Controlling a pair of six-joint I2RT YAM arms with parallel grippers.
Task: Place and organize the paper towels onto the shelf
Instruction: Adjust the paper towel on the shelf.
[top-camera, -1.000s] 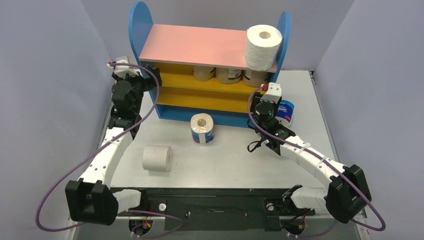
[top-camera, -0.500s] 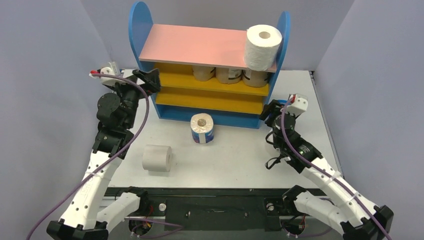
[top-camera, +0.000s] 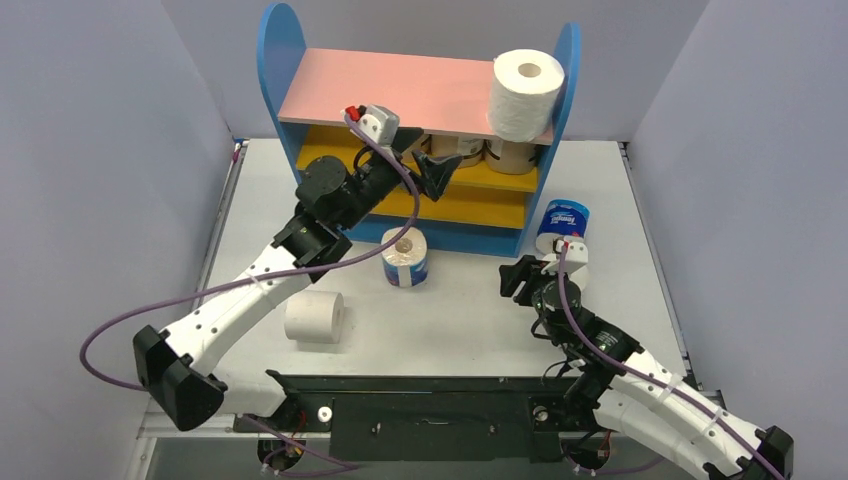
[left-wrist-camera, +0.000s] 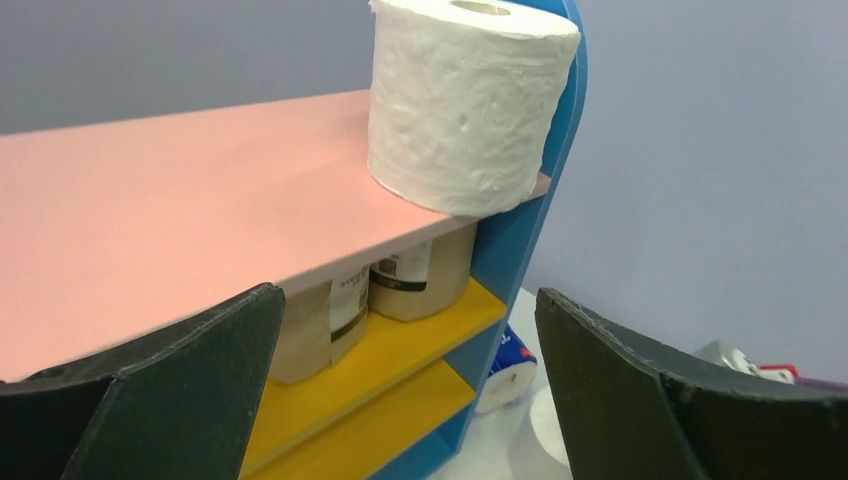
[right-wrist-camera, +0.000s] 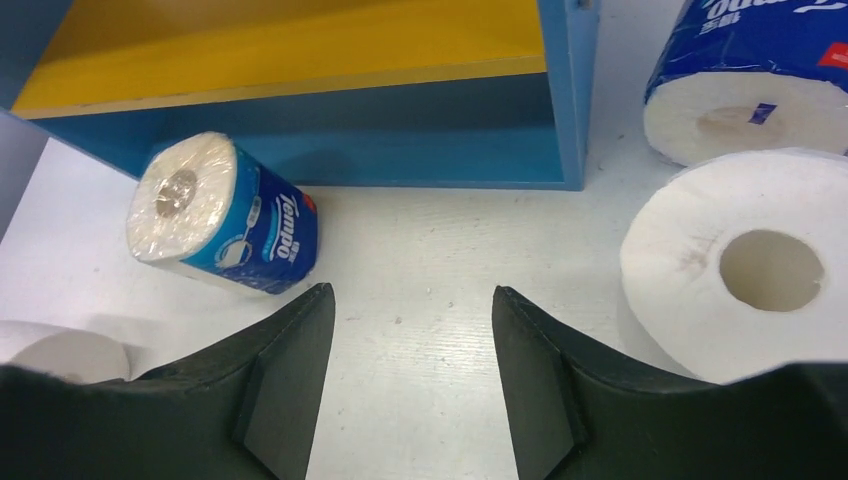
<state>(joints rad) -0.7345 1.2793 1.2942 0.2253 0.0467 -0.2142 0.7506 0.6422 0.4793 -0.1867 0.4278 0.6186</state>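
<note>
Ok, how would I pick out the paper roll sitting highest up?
Find the shelf with rounded blue side panels. On its pink top board, at the right end, stands a plain white paper roll. It alone sits up there; tan-wrapped rolls sit one board lower.

White counter (top-camera: 480, 320): shelf (top-camera: 270, 60) at the back. One blue-wrapped roll (top-camera: 405, 258) in front of it, another (top-camera: 564, 222) at its right. Plain white roll (top-camera: 314, 316) nearer, to the left. Pink top board (top-camera: 380, 90): white roll (top-camera: 525, 92) overhanging the right end. Upper yellow board (top-camera: 500, 181): tan rolls (top-camera: 510, 155).

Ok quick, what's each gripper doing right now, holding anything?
Left gripper: open wide, holding nothing.
Right gripper: open, holding nothing.
</note>
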